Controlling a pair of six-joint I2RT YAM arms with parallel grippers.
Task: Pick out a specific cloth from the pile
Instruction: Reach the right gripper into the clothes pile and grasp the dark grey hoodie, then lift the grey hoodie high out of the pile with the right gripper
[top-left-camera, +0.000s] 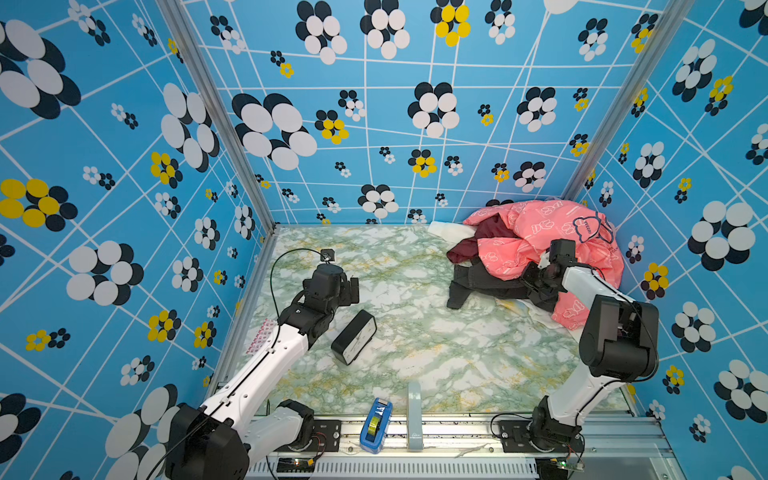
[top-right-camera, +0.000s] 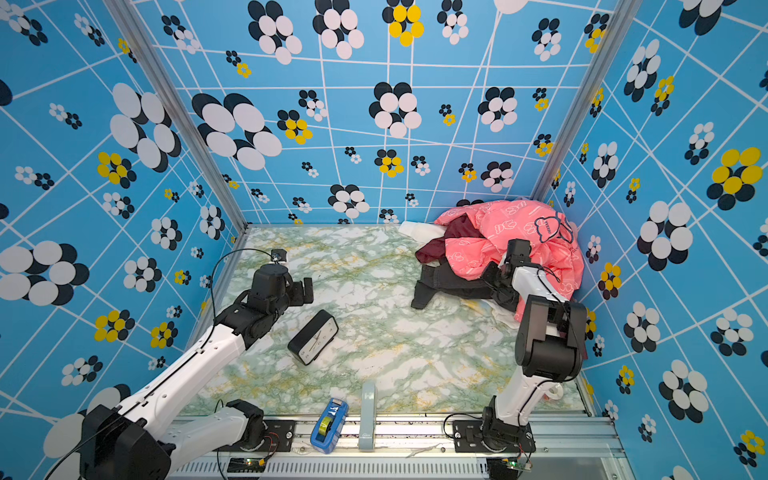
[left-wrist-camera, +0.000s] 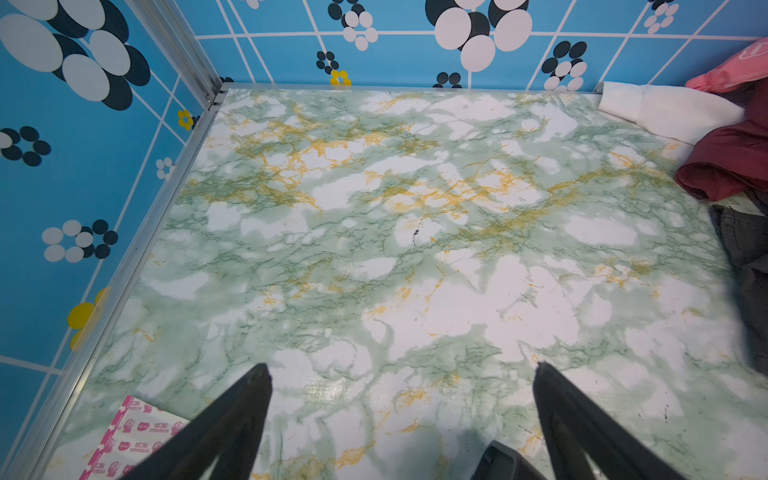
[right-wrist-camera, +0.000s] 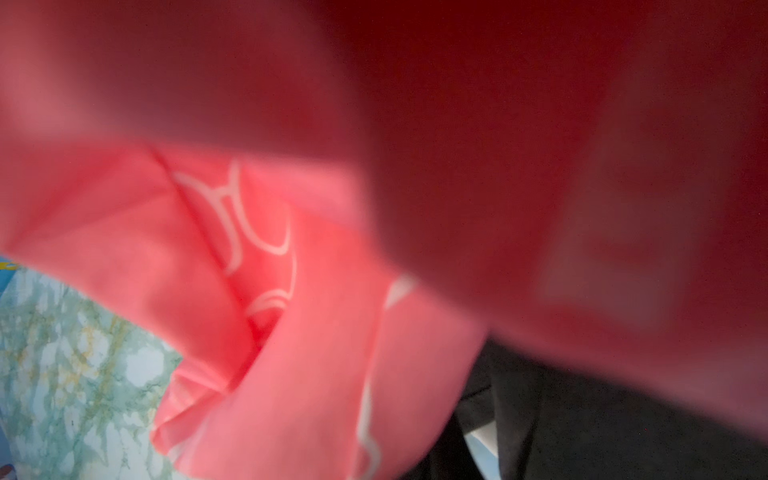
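**Right tool clenched at the black cloth, left tool released**

The pile (top-left-camera: 582, 249) sits in the far right corner of the surface (top-left-camera: 415, 332). A pink jacket (top-left-camera: 536, 226) lies on top, with a maroon cloth (top-left-camera: 465, 249) and a white piece (top-left-camera: 446, 230) at its left edge. The black cloth (top-left-camera: 482, 278) lies at the pile's near side, partly under the jacket. One sleeve-like end spreads left onto the bare surface.

The right tool (top-left-camera: 536, 282) sits low at the black cloth's right end, against a fold of the jacket. It is clenched, but black on black hides whether any fabric is pinched. The right wrist view is mostly blurred pink jacket, with dark fabric (right-wrist-camera: 582, 436) beside it.

The left tool (left-wrist-camera: 401, 370) hangs over bare surface, well apart from the pile, released and holding nothing. A black clock (top-left-camera: 353, 343) lies just beside the left arm. A blue tape dispenser (top-left-camera: 376, 426) stands at the near edge.
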